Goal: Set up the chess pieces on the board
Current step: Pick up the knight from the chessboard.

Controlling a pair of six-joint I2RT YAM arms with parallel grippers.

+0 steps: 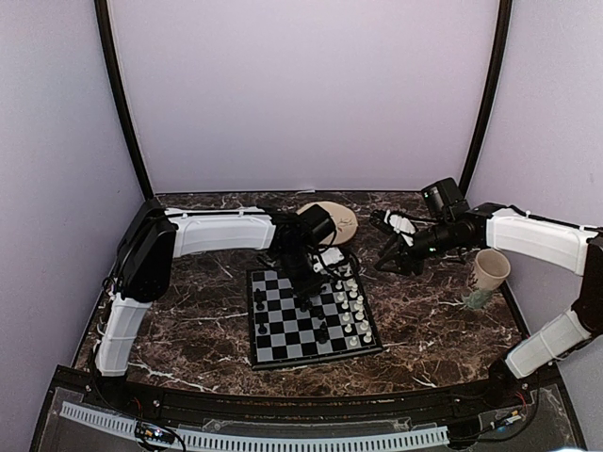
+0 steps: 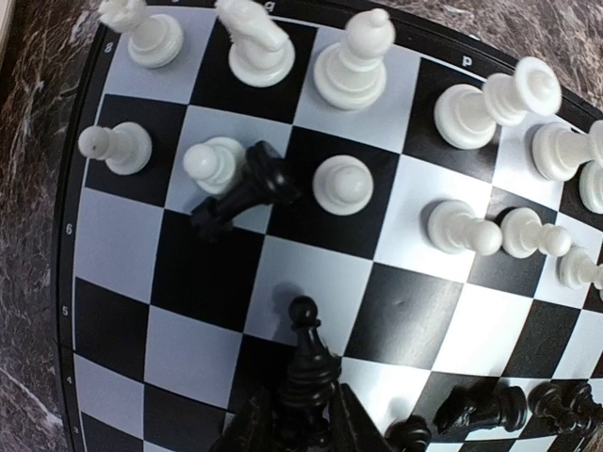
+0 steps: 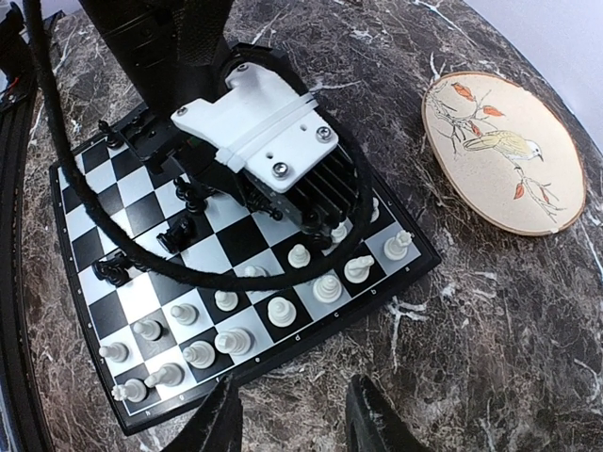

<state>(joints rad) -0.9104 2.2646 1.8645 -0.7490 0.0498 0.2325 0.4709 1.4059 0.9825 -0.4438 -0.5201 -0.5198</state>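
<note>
- Top view: reaches over the board [image 1: 311,350] with the left claw [image 1: 303,287], down among the middle squares; hangs the right claw [image 1: 388,256] above the desk [image 1: 424,320], off the board's far right corner. White pieces [image 1: 350,306] ranked along the right edge, black pieces [image 1: 261,301] scattered toward the left. Left arm by far the nearer to any piece.
- Left wrist: pinched in on a black bishop [image 2: 304,363], tipped over between the fingers [image 2: 252,428], head pointing forward; cannot tell whether lifted or resting on its square. Ahead and slightly left, a fallen black piece [image 2: 240,193] on its side, axis slanting across a square corner, head just beside a white pawn [image 2: 215,162]. More black pieces low at the right. Likely calls for carrying the bishop back, away from the white ranks, toward the black edge.
- Right wrist: spread wide, nothing between the fingers [image 3: 222,426]; looks down on the board's white edge from outside it, left arm in the way over the middle, plate [image 3: 499,155] well apart on the right.
</note>
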